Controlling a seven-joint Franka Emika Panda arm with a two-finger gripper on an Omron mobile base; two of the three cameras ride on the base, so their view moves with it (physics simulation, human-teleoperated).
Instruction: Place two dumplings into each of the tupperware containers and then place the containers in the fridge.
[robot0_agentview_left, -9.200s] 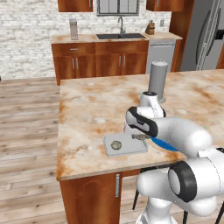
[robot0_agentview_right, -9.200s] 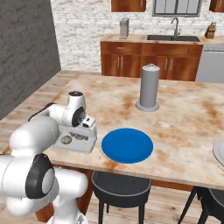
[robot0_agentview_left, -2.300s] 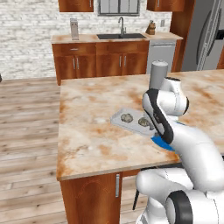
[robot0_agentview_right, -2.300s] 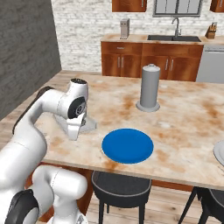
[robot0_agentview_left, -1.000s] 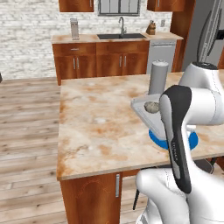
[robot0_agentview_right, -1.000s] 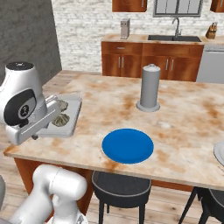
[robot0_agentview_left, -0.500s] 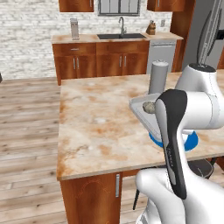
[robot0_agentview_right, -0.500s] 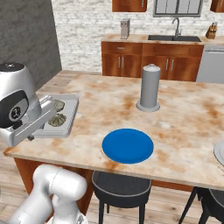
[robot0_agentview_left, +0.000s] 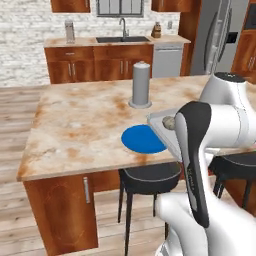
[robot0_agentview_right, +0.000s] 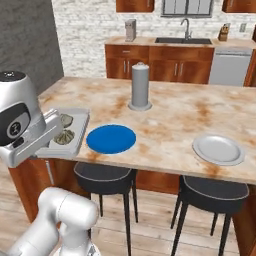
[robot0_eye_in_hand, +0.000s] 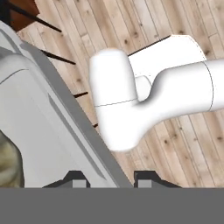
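Jaws of the gripper (robot0_eye_in_hand: 107, 180) are clamped on the near rim of the light grey tupperware container (robot0_agentview_right: 77, 130), the raised edge running up between the two dark fingertips (robot0_eye_in_hand: 75, 180) in the hand view, one tip on each side of the wall. That container is held off the near left corner of the tabletop (robot0_agentview_right: 175, 112) in the right base view, roughly level, partly hidden behind the arm's wrist. Two dumplings (robot0_agentview_right: 63, 136) lie inside it, one nearer and one just beyond, close to each other; in the hand view one of them shows as a mottled olive lump at the left edge, on the container's pale floor. In the left base view the same container (robot0_agentview_left: 161, 125) pokes out from behind the white forearm at the right edge of the tabletop, with one dumpling (robot0_agentview_left: 169, 123) visible in it.

Just right of the container in the right base view sits the round blue plate (robot0_agentview_right: 111, 138), flat on the tabletop and near its front edge. Two dark stools (robot0_agentview_right: 105, 178) stand under that edge. Further right, well apart, lies the round light-grey plate (robot0_agentview_right: 218, 149). Beyond the blue plate, an upright grey cylinder (robot0_agentview_right: 140, 86) stands near the middle of the tabletop. Against the far wall run wooden cabinets with a sink (robot0_agentview_right: 185, 40), and the fridge (robot0_agentview_left: 214, 36) stands at the far right in the left base view, its doors shut.
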